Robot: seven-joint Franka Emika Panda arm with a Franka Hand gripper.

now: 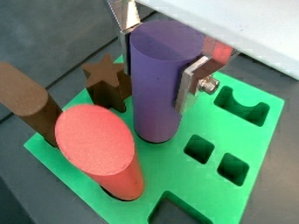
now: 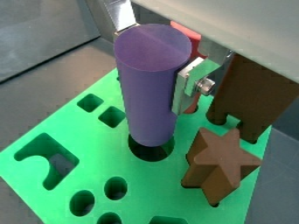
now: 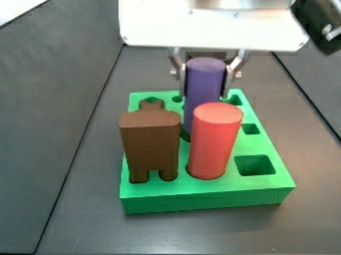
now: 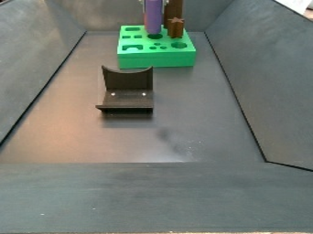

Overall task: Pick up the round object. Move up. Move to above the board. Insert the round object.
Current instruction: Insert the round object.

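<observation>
The round object, a slim purple cylinder (image 1: 162,83), is upright with its lower end just above a round hole of the green board (image 1: 251,140). It shows the same way in the other wrist view (image 2: 152,87) and in both side views (image 3: 202,82) (image 4: 153,13). My gripper (image 1: 160,57) straddles its upper part, with the silver fingers (image 2: 184,87) flat against its two sides, shut on it. The gripper also shows from the side (image 3: 204,66). The board (image 3: 200,191) (image 4: 154,55) lies on the dark floor.
A thicker red cylinder (image 3: 213,139), a brown notched block (image 3: 150,144) and a brown star piece (image 2: 219,162) stand in the board close around the purple cylinder. Several cut-out holes (image 1: 233,166) are open. The dark fixture (image 4: 124,90) stands on the floor in front of the board.
</observation>
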